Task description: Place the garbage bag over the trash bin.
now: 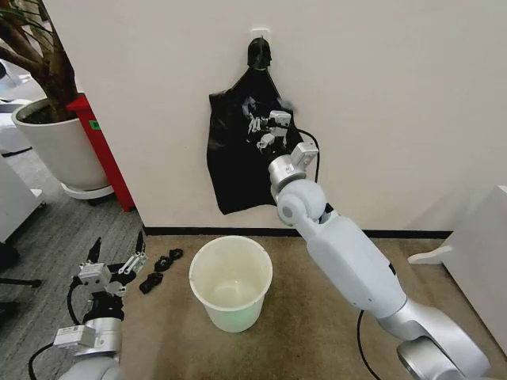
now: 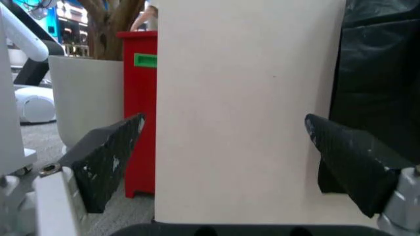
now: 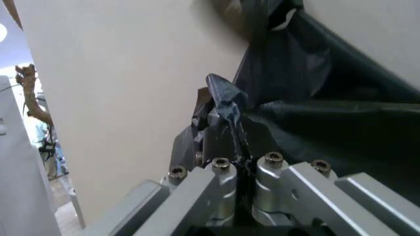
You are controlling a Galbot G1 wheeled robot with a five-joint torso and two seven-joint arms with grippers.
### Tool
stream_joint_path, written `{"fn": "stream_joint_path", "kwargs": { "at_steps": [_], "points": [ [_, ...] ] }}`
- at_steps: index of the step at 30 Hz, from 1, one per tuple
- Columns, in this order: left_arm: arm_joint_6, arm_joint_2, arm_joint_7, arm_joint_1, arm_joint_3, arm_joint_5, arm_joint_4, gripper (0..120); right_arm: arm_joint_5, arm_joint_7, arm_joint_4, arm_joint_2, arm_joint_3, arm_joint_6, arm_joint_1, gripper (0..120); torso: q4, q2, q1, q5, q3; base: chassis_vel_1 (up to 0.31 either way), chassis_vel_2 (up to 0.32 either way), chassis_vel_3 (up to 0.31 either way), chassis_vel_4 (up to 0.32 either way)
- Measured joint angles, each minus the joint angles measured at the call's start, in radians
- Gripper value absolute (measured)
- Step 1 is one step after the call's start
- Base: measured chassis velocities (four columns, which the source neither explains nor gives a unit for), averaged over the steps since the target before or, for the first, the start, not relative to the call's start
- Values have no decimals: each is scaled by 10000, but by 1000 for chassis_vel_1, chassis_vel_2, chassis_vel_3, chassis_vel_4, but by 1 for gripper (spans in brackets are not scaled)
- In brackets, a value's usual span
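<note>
The glossy black garbage bag [image 1: 234, 158] hangs by its handles from a hook [image 1: 260, 36] on the white wall. My right gripper [image 1: 266, 131] is raised against the bag's upper right part. In the right wrist view its fingers [image 3: 225, 101] are pressed together with a fold of the garbage bag [image 3: 328, 118] pinched between them. The cream-white trash bin [image 1: 231, 310] stands upright on the carpet below the bag, with nothing inside. My left gripper [image 1: 117, 247] hovers low to the left of the bin, open with nothing between its fingers [image 2: 105, 162]. An edge of the bag [image 2: 377, 73] is also in the left wrist view.
A large white plant pot [image 1: 55, 146] with a tree and a red stand [image 1: 103, 150] stand at the wall's left corner. Small black pieces [image 1: 158, 269] lie on the floor between my left gripper and the bin. White furniture [image 1: 483, 253] stands at the right.
</note>
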Motion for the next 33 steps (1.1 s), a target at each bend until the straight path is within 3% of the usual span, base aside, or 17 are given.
{"fn": "stream_joint_path", "kwargs": {
  "at_steps": [33],
  "points": [
    [-33,-16,-8,-46,7,87,130,96,-19,1,261,-71,96,-21,119,0,0,0,0,0,1,0,0,0,0]
  ]
}}
